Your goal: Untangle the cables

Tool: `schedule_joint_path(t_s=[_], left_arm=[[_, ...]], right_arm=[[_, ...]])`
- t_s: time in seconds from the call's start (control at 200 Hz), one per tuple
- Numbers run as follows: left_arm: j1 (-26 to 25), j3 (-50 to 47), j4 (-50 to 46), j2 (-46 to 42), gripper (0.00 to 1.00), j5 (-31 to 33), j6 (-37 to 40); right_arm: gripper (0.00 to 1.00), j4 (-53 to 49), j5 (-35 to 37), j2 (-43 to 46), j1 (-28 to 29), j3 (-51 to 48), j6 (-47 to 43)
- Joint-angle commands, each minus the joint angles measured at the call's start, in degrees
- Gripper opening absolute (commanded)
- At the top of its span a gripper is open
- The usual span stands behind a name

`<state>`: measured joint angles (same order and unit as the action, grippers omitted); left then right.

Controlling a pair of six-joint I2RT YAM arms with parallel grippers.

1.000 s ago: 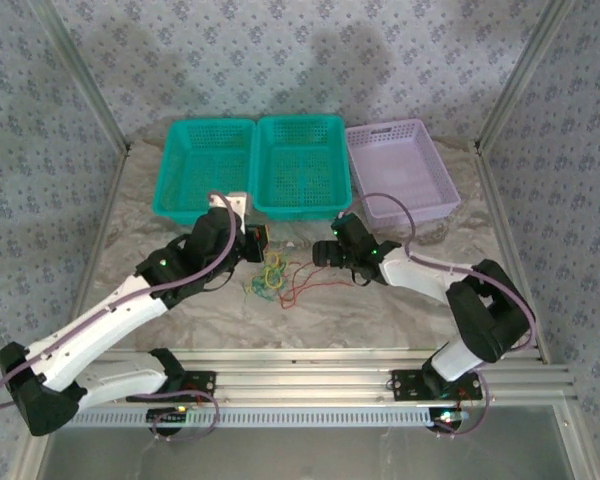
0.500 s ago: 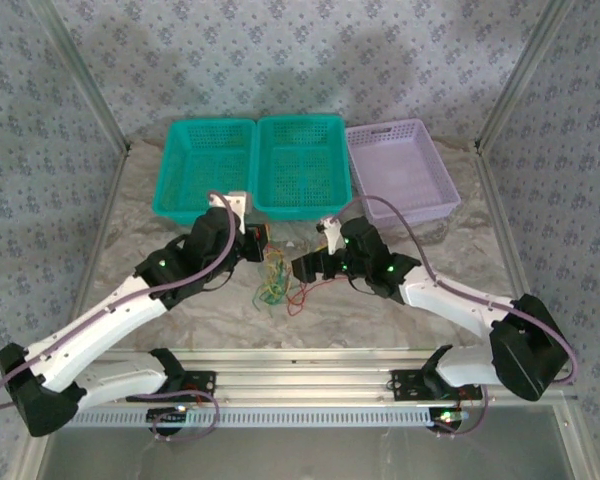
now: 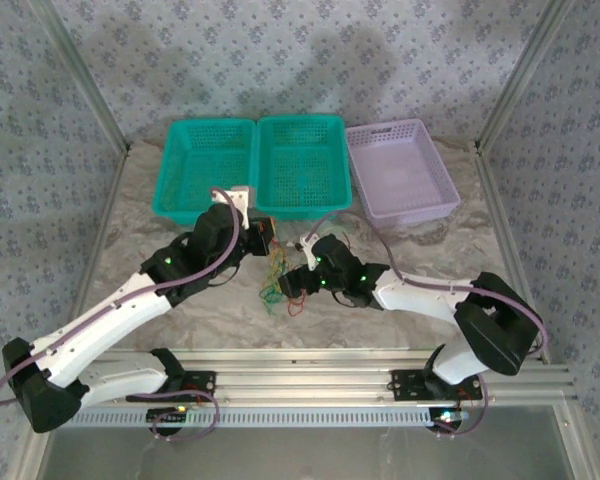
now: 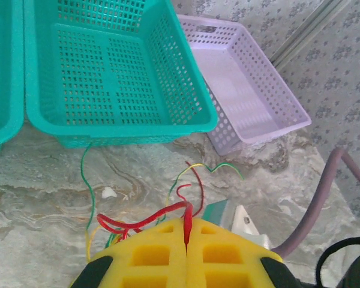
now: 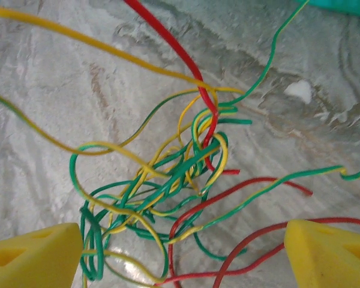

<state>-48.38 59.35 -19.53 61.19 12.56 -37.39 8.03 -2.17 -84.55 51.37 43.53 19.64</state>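
Cables [image 3: 273,282] lie bunched on the counter [image 3: 220,325], at 6 o'clock from the middle teal basket [image 3: 300,165]. Your right end effector [image 5: 181,255] has closed in from 3 o'clock, jaws spread around them. The left end effector [image 4: 186,234] pinches a red strand [image 4: 156,214], so pulling apart can start.
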Motion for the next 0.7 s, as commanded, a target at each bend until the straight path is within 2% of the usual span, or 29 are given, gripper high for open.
schedule_joint_path(t_s=[0.0,0.18,0.365,0.575,0.695], left_arm=[[-0.01,1.28,3.15,-1.99,0.0,-2.14,-2.31],[-0.04,0.24,2.97,-4.51,0.0,-2.73,-3.55],[0.01,2.02,1.45,-6.46,0.0,-2.49,-2.72],[-0.04,3.41,1.22,-7.97,0.0,-2.12,-1.42],[0.0,5.34,-0.62,-9.47,0.0,0.37,1.07]], right_arm=[[0.9,4.77,7.88,-0.97,1.14,2.79,-2.31],[0.91,7.68,9.08,-6.15,0.58,4.83,-2.3],[0.87,9.74,8.24,-11.37,-0.22,5.92,-0.77],[0.79,9.31,8.6,-14.32,-0.65,6.94,-0.22],[0.73,8.93,10.25,-14.16,-1.45,5.73,-0.01]])
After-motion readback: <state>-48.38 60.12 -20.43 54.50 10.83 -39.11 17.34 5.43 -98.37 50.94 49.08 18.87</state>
